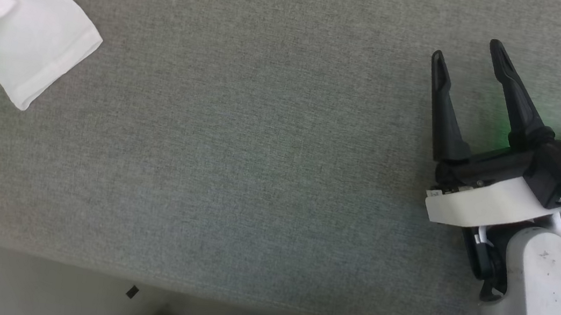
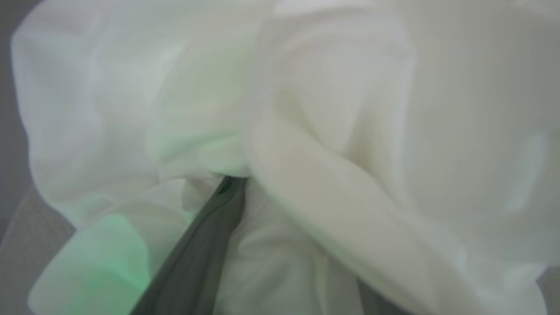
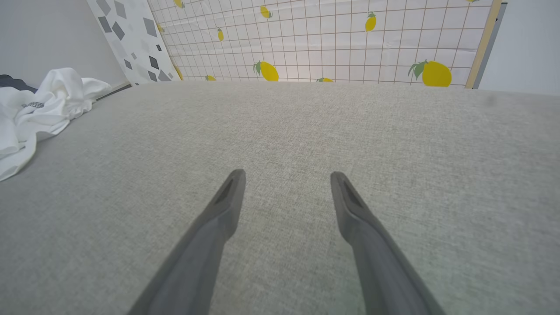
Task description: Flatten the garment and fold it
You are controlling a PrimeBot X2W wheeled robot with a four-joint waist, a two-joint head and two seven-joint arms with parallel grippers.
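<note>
One garment (image 1: 20, 31) | crumpled | well left of right end effector (image 1: 467, 51)

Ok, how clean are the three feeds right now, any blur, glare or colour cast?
Left wrist view: blurred, the white garment close to the lens, a green glow on its lower-left folds. Head view: sharp, faint green tint on the grey fabric surface by the right pincer. Right wrist view: crisp, evenly lit, no glare.

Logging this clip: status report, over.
Right end effector open over grey fabric surface. Left end effector's fingers buried in garment, grip unclear. Garment bunched, unflattened. No obstruction seen.
</note>
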